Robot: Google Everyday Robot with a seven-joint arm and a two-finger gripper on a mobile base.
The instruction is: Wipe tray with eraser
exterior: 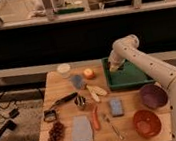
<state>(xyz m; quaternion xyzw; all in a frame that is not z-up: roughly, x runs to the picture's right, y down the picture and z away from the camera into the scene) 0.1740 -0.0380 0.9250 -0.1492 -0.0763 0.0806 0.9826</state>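
Gripper (114,67) parked over the back-left corner of the green tray (133,75), fingers clamped together on the eraser (113,69)

So the tray sits at the back right of the wooden table (58,88), and the arm reaches in from the right and bends down over it. The eraser is just a small tan bit at the fingertips, by the left rim; can't tell how close it is to the tray floor or if it's actually touching. Left of the tray there's an orange fruit (88,73) and a white cup (63,69). In front of it are a purple bowl (153,95), a red bowl (146,122) and a blue block (116,107), all well apart from the gripper.
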